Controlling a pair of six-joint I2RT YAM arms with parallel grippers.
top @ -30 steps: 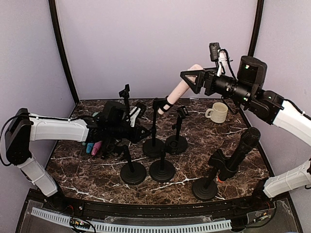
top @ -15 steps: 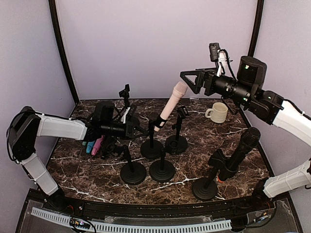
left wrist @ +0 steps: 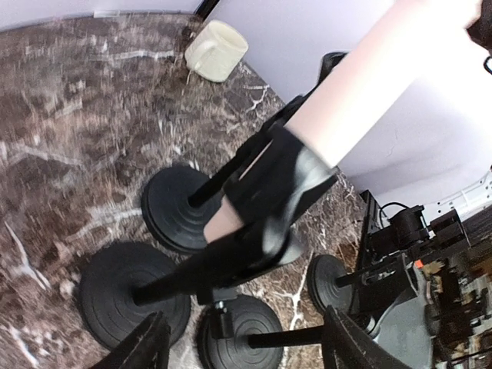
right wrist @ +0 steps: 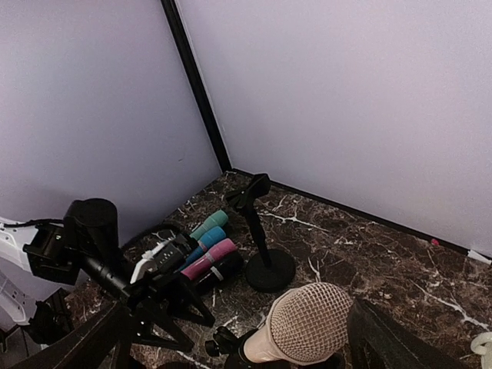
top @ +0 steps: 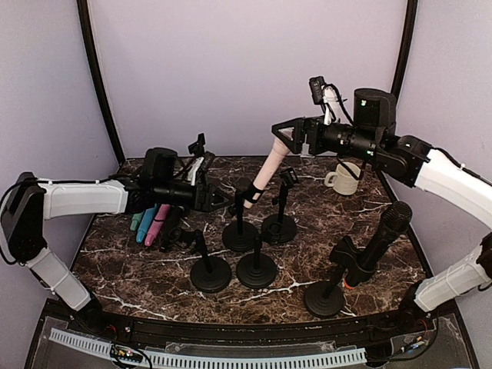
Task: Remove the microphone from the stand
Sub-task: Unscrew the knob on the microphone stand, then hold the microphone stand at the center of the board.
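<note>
A pale pink microphone [top: 267, 167] leans in the black clip [top: 247, 195] of a stand [top: 239, 235] at mid-table. My right gripper [top: 278, 134] hovers open at its top end; in the right wrist view the mesh head [right wrist: 311, 323] sits between the spread fingers [right wrist: 400, 342] without touching them. My left gripper [top: 217, 198] is open just left of the stand's pole, holding nothing. The left wrist view shows the microphone [left wrist: 369, 92] in its clip [left wrist: 284, 184] ahead of the open left gripper [left wrist: 246, 350].
A black microphone [top: 382, 240] stands in a stand at the right front. Empty stands [top: 211, 273] [top: 256, 269] [top: 279, 227] crowd the middle, another [top: 199, 146] at the back. Several coloured microphones [top: 154, 225] lie at the left. A cup [top: 345, 177] sits at the back right.
The left gripper has opened and let go of the stand's pole. The stand with the pink microphone has come down. The right gripper has moved left over the microphone's head.
</note>
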